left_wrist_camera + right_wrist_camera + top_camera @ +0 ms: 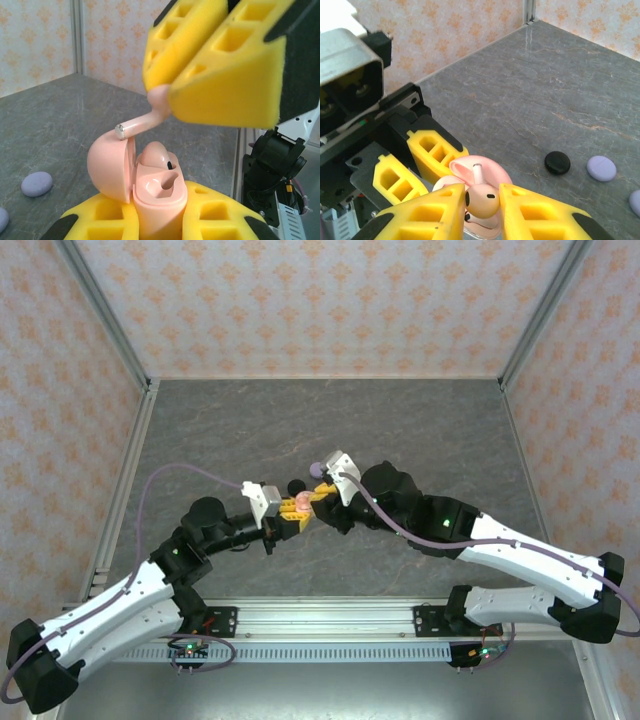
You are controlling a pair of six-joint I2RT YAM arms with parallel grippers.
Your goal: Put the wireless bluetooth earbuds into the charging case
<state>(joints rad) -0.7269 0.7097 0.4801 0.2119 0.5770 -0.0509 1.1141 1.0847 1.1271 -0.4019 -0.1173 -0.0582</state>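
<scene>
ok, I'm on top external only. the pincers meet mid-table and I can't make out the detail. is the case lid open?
Observer: Yes. On left wrist, the left pincer grips the pink case with its lid hinged open.
Operator: right side holding a bud?
Observer: The right pincer pinches a pink earbud by its head. The stem tip is at the lid's upper rim, and I can't tell if they touch.
Operator: any slot taken?
Observer: A second pink bud sits in the case, and the slot beside it is empty.
</scene>
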